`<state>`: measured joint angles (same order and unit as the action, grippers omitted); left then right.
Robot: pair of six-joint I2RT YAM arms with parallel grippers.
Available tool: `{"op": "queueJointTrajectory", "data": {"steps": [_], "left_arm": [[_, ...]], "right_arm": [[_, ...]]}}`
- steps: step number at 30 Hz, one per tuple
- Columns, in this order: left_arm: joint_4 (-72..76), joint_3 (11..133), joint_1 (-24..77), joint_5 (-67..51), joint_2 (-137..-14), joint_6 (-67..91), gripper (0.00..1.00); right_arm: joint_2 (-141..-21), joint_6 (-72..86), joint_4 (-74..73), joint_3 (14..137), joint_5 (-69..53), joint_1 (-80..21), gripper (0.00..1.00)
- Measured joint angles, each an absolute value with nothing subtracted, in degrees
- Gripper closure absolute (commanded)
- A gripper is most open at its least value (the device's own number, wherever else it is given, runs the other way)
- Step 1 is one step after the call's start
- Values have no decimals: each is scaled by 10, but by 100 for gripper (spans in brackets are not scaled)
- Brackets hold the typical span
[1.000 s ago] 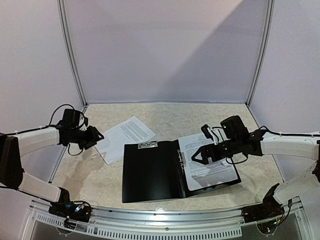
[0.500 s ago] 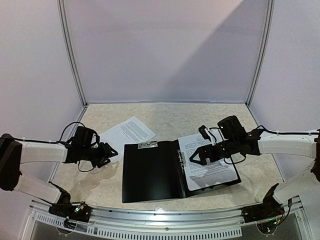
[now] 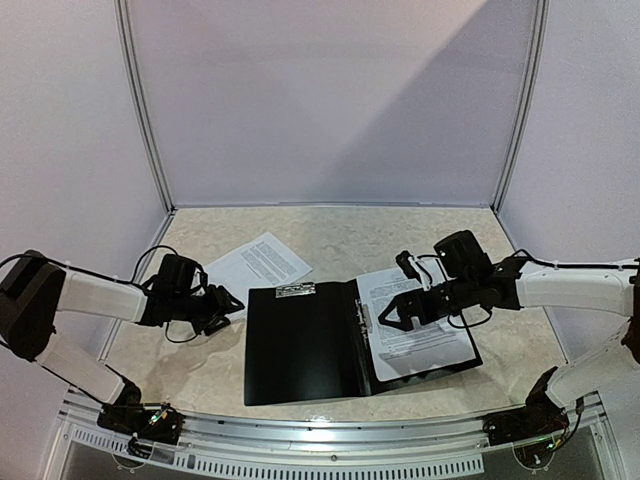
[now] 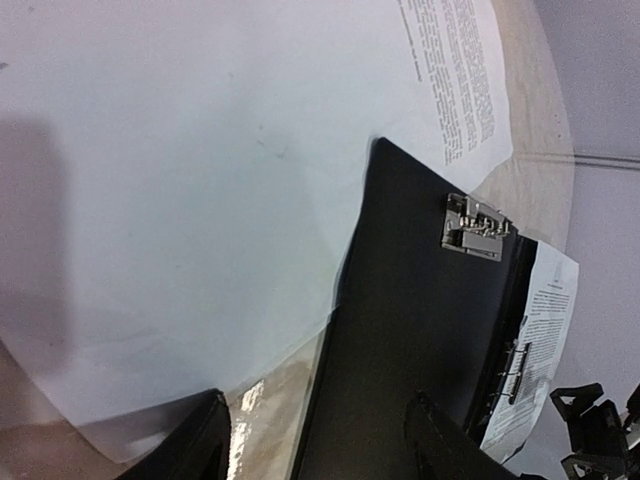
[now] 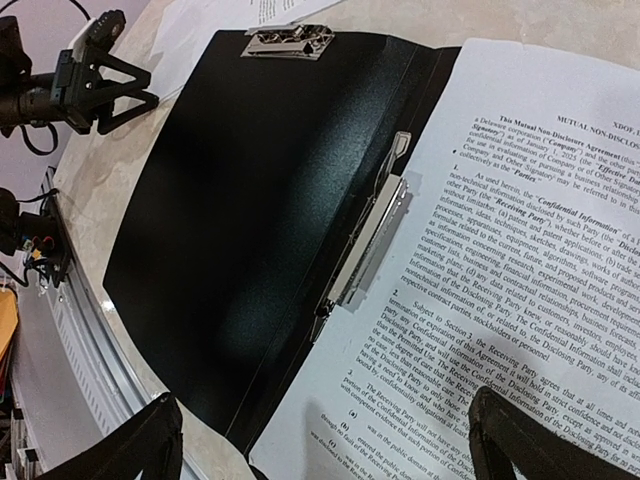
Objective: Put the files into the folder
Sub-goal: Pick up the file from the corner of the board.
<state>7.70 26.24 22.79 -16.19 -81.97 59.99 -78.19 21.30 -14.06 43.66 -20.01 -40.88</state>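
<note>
On the left of the table (image 3: 350,235), the left gripper (image 3: 230,303) has dropped from its raised pose and swung in toward the folder (image 3: 300,345). It now sits low at the near corner of the loose files (image 3: 250,268), just beside the folder's left edge. Its fingers are part spread and pinch nothing; the wrist view shows only paper edge, tabletop and black folder cover in the gap. The right gripper (image 3: 385,318) has barely shifted: it hovers over the filed sheets, right of the spine clip (image 5: 365,245), jaws wide, empty. The folder lies open and flat mid-table, with filed sheets (image 3: 420,325) already on its right half against the clip. The loose files are still on the table behind-left, meeting the folder's far-left corner; can't tell if tucked under. My read: roughly half done, and the left arm is lining up to grab the remaining sheets. Flat thin paper will be awkward to pinch and will probably need an edge lift or a slide.
</note>
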Motion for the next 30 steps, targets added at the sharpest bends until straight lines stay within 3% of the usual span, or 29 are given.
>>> {"op": "queueJointTrajectory", "data": {"steps": [14, 19, 25, 30], "left_arm": [[6, 366, 183, -104, -871, 493, 38], [-70, 497, 145, -76, -941, 402, 36], [-142, 685, 138, -32, -1007, 306, 36], [-163, 710, 115, 6, -1021, 266, 35]], "right_arm": [[-801, 209, -141, 458, -201, -417, 1], [-814, 216, -120, 474, -196, -420, 2], [-900, 246, -65, 538, -181, -425, 7], [-1014, 283, -17, 642, -154, -441, 12]]}}
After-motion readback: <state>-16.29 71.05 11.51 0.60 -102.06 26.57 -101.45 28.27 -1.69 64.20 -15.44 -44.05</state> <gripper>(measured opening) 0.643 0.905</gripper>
